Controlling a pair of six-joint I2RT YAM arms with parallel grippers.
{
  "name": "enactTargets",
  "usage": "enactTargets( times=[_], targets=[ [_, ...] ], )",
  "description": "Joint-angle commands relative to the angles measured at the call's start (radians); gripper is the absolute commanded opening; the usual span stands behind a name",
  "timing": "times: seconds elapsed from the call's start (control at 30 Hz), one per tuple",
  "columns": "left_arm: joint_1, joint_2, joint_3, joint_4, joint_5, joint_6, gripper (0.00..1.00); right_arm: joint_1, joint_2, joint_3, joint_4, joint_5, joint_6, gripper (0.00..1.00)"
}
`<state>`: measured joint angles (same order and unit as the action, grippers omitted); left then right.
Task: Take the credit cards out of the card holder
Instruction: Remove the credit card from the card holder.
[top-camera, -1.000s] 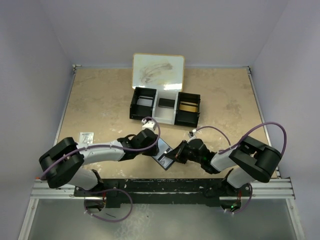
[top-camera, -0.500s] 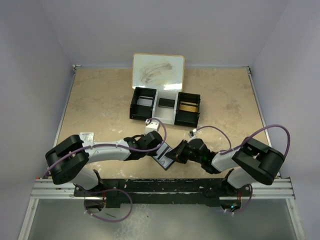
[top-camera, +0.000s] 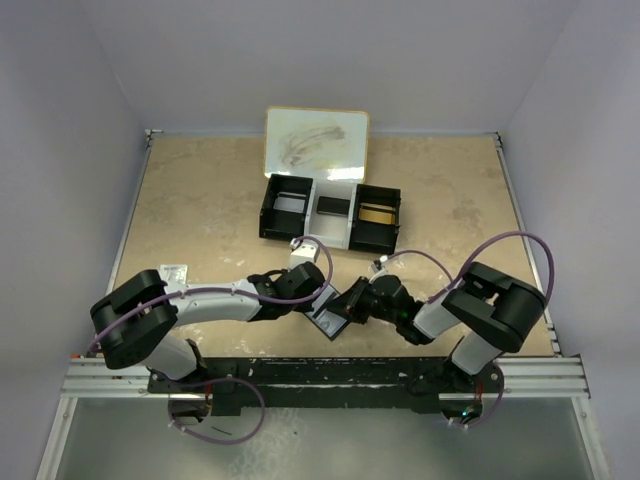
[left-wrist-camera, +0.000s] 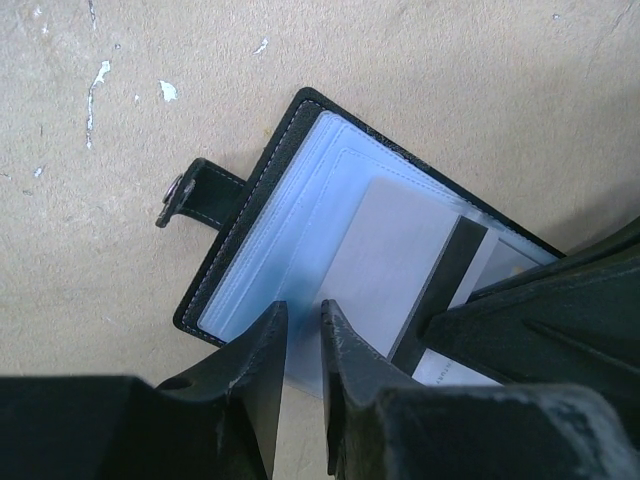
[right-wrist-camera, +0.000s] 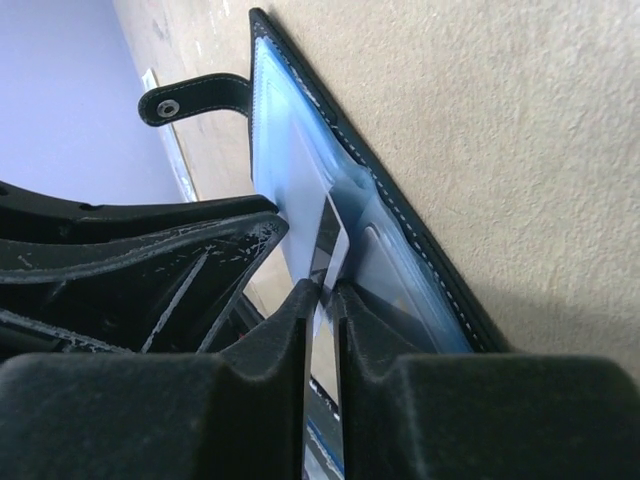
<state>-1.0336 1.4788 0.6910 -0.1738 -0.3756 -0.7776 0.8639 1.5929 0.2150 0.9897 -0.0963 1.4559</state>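
Note:
The black card holder (top-camera: 327, 316) lies open on the table near the front, its snap tab (left-wrist-camera: 195, 195) pointing away. It also shows in the left wrist view (left-wrist-camera: 250, 240) and in the right wrist view (right-wrist-camera: 290, 160). My left gripper (top-camera: 318, 300) is slightly open on a clear blue sleeve of the holder (left-wrist-camera: 303, 320). My right gripper (top-camera: 350, 305) is shut on a grey credit card (left-wrist-camera: 395, 265) with a black stripe. The card (right-wrist-camera: 331, 240) sticks partly out of a pocket, held between the fingers (right-wrist-camera: 325, 292).
A black-and-white three-compartment tray (top-camera: 330, 212) stands behind the grippers, with a whiteboard (top-camera: 316, 143) further back. A small pale packet (top-camera: 173, 273) lies on the table at the left.
My left arm swung its elbow inward and kept its fingers on the holder. My right arm's elbow has shifted left and up, with the gripper still at the holder.

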Motion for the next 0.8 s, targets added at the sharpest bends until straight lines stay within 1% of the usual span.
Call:
enactTargets(
  times=[0.0,0.07,0.1,0.33,0.53,0.63,0.7,0.77],
  targets=[
    [0.000,0.004,-0.018,-0.034,-0.016,-0.012,0.18,0.004,0.051,0.006,0.060,0.004,0.001,0.12],
    [0.000,0.002,-0.018,-0.036,-0.023,-0.016,0.17,0.004,0.050,-0.003,0.076,0.000,0.005,0.06],
    [0.000,0.001,-0.019,-0.036,-0.028,-0.019,0.17,0.005,0.042,-0.009,0.078,0.004,0.005,0.05],
    [0.000,0.005,-0.022,-0.041,-0.052,-0.031,0.17,0.004,-0.048,-0.048,-0.015,0.033,0.002,0.04],
    [0.000,0.004,-0.021,-0.036,-0.048,-0.033,0.18,0.006,-0.014,-0.121,0.056,0.019,0.034,0.04],
    [-0.001,-0.013,-0.011,-0.032,-0.037,-0.029,0.22,0.006,0.023,-0.139,0.133,0.017,0.048,0.05],
    [-0.011,-0.038,0.004,-0.035,-0.038,-0.022,0.29,0.006,0.033,-0.139,0.156,0.024,0.052,0.05],
    [-0.021,-0.066,0.031,-0.045,-0.039,-0.016,0.34,0.006,0.026,-0.135,0.144,0.045,0.047,0.05]
  ],
)
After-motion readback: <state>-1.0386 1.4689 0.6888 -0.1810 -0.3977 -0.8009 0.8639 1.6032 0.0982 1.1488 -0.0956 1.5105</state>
